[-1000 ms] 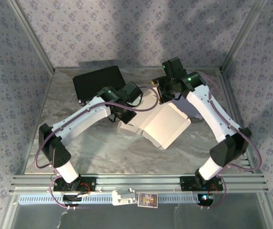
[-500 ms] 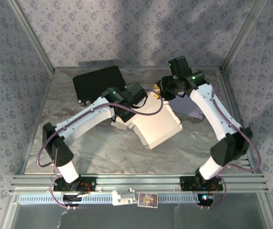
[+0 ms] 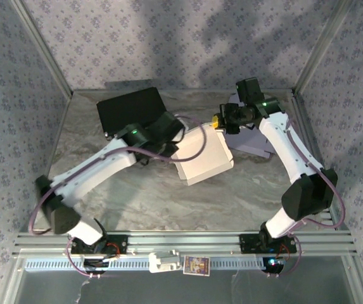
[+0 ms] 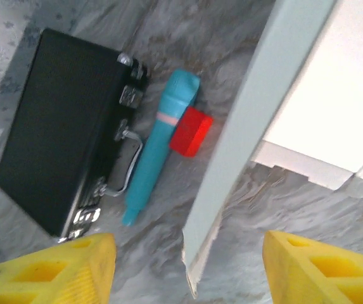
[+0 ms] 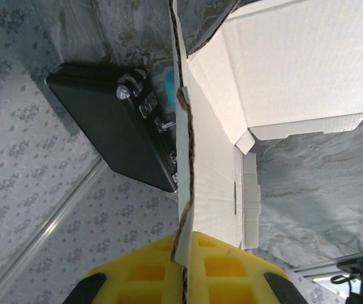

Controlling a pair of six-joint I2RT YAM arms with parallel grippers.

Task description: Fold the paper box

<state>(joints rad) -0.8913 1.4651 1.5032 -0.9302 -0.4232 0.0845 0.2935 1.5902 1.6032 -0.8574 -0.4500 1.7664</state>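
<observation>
Presently, the right gripper is closed on the paper box. The raw cardboard edge of one flap runs straight down between its yellow fingers, which press it from both sides. From that pinched edge the flap stands on edge. The rest of the box spreads away from the fingers, its white inner panels and a folded tab facing the wrist camera. In the overhead view the right gripper sits at the far corner of the paper box, on the side away from the black case.

The left gripper is spread wide and holds nothing. A thin upright panel of the paper box ends between its two yellow fingertips, clear of both. The white body of the box lies on the far side of that panel from the black case.

A teal marker lies along the latched edge of the case. A red block sits just beside the marker, between it and the box panel.

Overhead, the box is held up above the marbled table close beside the black case, on the case's right and slightly nearer the arm bases.
</observation>
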